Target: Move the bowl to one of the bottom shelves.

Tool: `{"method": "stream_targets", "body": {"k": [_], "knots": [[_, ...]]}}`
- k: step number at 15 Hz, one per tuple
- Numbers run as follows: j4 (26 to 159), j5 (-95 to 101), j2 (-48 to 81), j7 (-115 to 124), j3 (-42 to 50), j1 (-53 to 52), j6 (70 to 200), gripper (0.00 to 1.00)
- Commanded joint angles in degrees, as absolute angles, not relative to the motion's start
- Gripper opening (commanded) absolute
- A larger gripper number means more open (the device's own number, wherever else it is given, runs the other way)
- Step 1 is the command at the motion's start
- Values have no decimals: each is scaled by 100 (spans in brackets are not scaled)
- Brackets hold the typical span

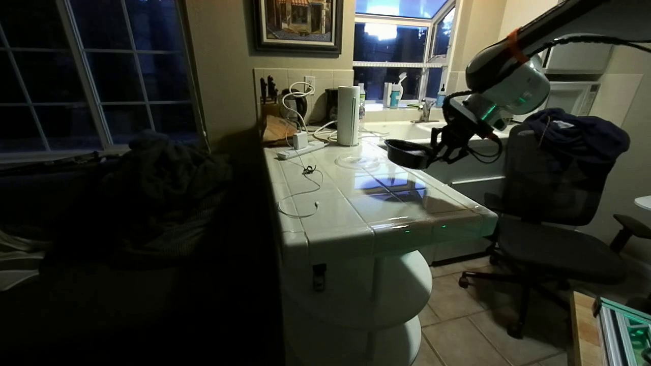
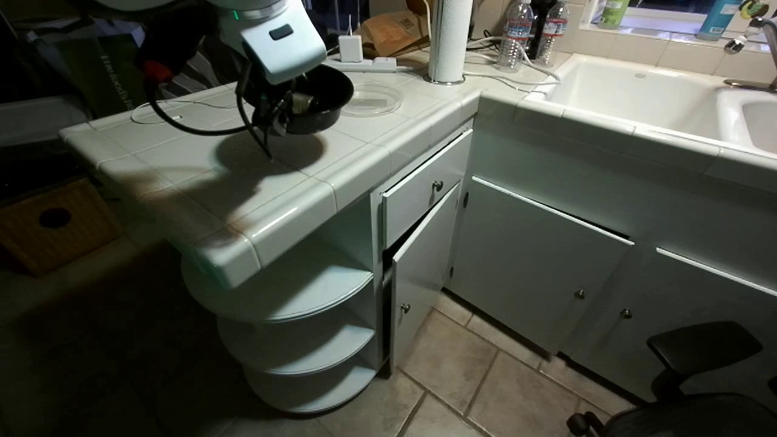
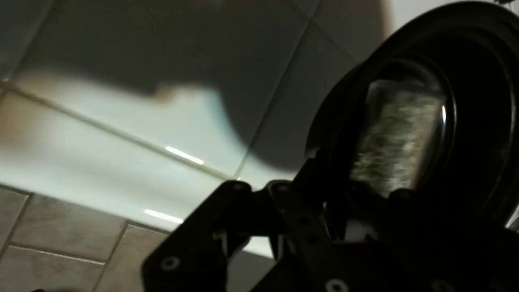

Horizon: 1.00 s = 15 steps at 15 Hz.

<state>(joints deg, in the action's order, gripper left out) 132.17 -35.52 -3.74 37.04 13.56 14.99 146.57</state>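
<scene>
The black bowl (image 1: pixel 407 154) hangs above the tiled island top, roughly level, also in an exterior view (image 2: pixel 334 91). In the wrist view the bowl (image 3: pixel 482 121) fills the right side, with a small clear packet (image 3: pixel 399 138) of greenish-brown stuff inside. My gripper (image 1: pixel 432 152) is shut on the bowl's near rim; the fingertips (image 3: pixel 320 174) are dark and partly lost against the bowl in the wrist view. The white rounded bottom shelves (image 2: pixel 322 349) are stacked under the island's end, below the bowl's height; they also show in an exterior view (image 1: pixel 356 300).
The island top (image 1: pixel 335 223) overhangs the shelves. On it are a paper-towel roll (image 1: pixel 348 116), a clear round lid (image 2: pixel 373 100), a power strip (image 1: pixel 301 149) and a loose cable (image 1: pixel 300 195). A cabinet door (image 2: pixel 425 273) stands ajar beside the shelves. An office chair (image 1: pixel 554 244) stands nearby.
</scene>
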Motion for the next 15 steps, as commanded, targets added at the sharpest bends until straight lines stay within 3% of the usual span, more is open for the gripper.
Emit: {"method": "stream_targets", "body": {"k": [1, 15], "knots": [[14085, -3439, -1091, 4240, 1580, 1786, 14994, 2], [14710, -3344, -673, 5266, 1977, 2702, 15826, 2]]}}
